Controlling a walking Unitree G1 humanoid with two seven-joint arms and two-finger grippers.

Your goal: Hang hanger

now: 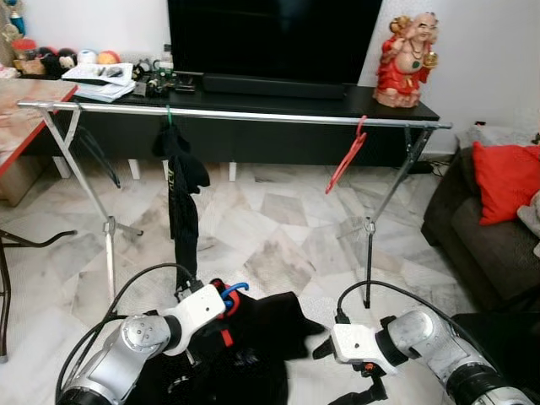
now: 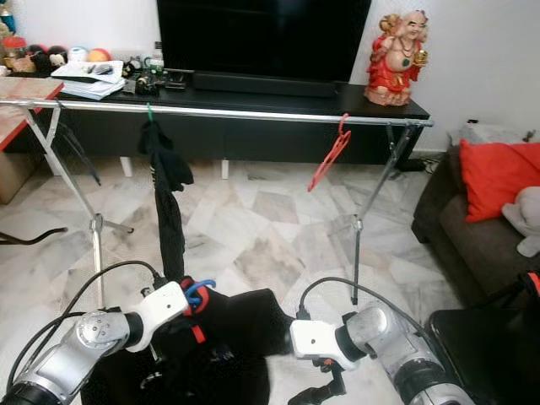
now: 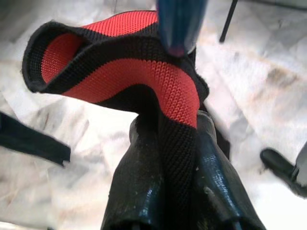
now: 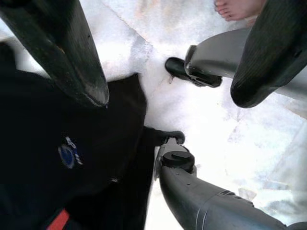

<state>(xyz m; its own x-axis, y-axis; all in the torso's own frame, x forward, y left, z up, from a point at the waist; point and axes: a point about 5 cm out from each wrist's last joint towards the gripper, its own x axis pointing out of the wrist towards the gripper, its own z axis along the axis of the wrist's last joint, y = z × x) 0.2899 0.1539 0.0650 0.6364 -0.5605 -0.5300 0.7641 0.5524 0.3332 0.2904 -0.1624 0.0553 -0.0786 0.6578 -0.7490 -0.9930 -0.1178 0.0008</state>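
Below rail [image 1: 253, 114]: left pincer [image 3: 168, 191] pinches collar [image 3: 144, 76], hanger visible; right pincer [image 4: 168, 62] spread.

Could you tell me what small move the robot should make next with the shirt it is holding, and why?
Probably lift the left claw straight up. It is shut on the red-and-black collar of the black shirt, which sits low by the blue hanger, well under the rail. The right claw hangs open beside the shirt, so it could steady the cloth afterwards.
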